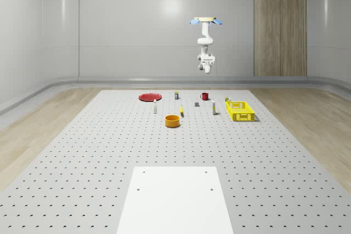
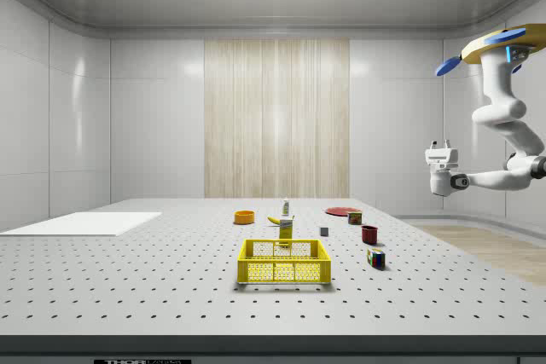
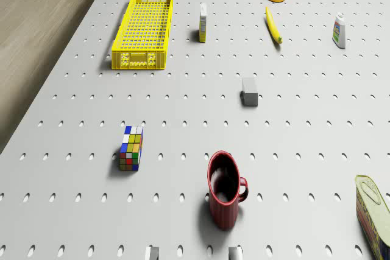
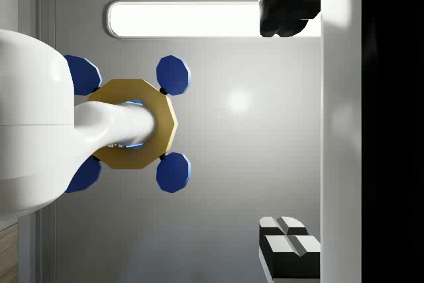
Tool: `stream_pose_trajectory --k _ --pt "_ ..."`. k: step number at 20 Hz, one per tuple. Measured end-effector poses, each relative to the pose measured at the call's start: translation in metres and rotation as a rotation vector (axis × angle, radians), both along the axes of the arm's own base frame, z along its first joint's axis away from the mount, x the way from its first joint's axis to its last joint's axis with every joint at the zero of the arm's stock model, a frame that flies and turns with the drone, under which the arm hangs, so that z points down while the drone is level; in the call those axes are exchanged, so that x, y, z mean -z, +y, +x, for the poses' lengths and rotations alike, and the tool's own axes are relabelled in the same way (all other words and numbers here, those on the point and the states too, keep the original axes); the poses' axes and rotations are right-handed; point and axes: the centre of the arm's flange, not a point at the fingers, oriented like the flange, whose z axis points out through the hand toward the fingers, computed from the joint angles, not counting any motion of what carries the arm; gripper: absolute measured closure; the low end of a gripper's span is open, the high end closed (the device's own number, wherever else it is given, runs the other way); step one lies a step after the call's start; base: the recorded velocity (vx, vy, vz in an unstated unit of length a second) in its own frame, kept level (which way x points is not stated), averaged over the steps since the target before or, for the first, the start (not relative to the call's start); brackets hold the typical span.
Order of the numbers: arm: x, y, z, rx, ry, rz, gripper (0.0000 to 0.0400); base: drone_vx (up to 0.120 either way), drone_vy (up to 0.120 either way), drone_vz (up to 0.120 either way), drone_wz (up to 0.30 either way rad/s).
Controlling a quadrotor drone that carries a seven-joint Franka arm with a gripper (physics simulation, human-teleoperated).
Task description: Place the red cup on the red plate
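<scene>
The red cup (image 1: 204, 96) (image 2: 369, 234) (image 3: 224, 196) stands upright on the perforated table near its far end, handle out to one side. The red plate (image 1: 149, 97) (image 2: 341, 210) lies flat to the whole-scene view's left of the cup, well apart from it. The drone (image 1: 205, 21) (image 2: 499, 44) (image 4: 132, 124) hovers high up beyond the far end, well behind the cup. Its arm folds down and back up, so the gripper (image 1: 207, 55) (image 2: 441, 146) (image 4: 288, 127) points upward, far above the table. The fingers (image 4: 288, 246) are spread wide with nothing between them.
A yellow crate (image 1: 240, 110) (image 3: 144, 28), a Rubik's cube (image 3: 131, 148), a grey block (image 3: 249, 91), a carton (image 3: 203, 22), a banana (image 3: 273, 25), an orange bowl (image 1: 173, 120), a small bottle (image 3: 339, 30) and a can (image 3: 373, 211) surround the cup. A white mat (image 1: 175, 198) lies at the near end.
</scene>
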Motion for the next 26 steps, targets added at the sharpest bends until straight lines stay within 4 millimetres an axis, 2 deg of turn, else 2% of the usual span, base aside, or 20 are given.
stream_pose_trajectory --k 4,12,16,26 --pt "-0.030 0.000 -0.004 0.000 -0.003 0.000 0.0000 0.000 -0.010 0.000 0.000" --pt "-0.075 0.000 -0.002 0.000 -0.009 0.000 0.0000 0.020 -0.120 0.000 0.000" --pt "-0.086 0.000 -0.001 0.000 -0.013 0.000 0.0000 0.120 -0.120 0.000 0.000" --pt "-0.093 0.000 -0.001 0.000 -0.020 0.000 0.0000 0.120 0.000 0.000 0.000"
